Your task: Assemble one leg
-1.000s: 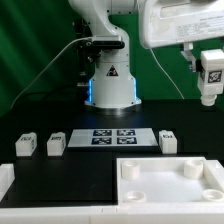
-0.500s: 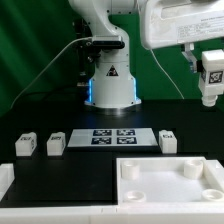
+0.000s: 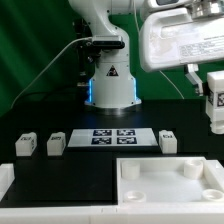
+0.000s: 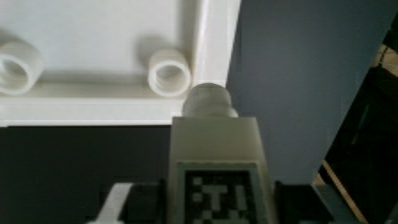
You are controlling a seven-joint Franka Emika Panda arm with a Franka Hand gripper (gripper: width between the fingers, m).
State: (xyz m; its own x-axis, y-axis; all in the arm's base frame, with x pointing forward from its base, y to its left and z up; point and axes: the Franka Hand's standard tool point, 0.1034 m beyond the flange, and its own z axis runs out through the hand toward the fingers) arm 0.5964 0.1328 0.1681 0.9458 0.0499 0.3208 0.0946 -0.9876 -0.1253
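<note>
My gripper point(image 3: 213, 92) is shut on a white leg point(image 3: 214, 108) and holds it upright in the air at the exterior view's right edge, above the table. In the wrist view the leg point(image 4: 217, 135) juts out between my fingers point(image 4: 125, 200), its black-and-white tag toward the camera. Its round tip hangs over the edge of the white tabletop point(image 4: 107, 110), close to a corner socket point(image 4: 169, 70). The tabletop point(image 3: 160, 190) lies at the front of the table, sockets up. Three more legs lie on the black table: two at the left point(image 3: 25, 145) point(image 3: 56, 144) and one at the right point(image 3: 168, 141).
The marker board point(image 3: 112, 136) lies in the middle of the table, between the loose legs. The robot base point(image 3: 110, 85) stands behind it. A second socket point(image 4: 15, 70) shows on the tabletop. Green cloth hangs at the back.
My gripper has moved down and toward the exterior view's right with the leg still in it. The loose legs and the tabletop have not moved.
</note>
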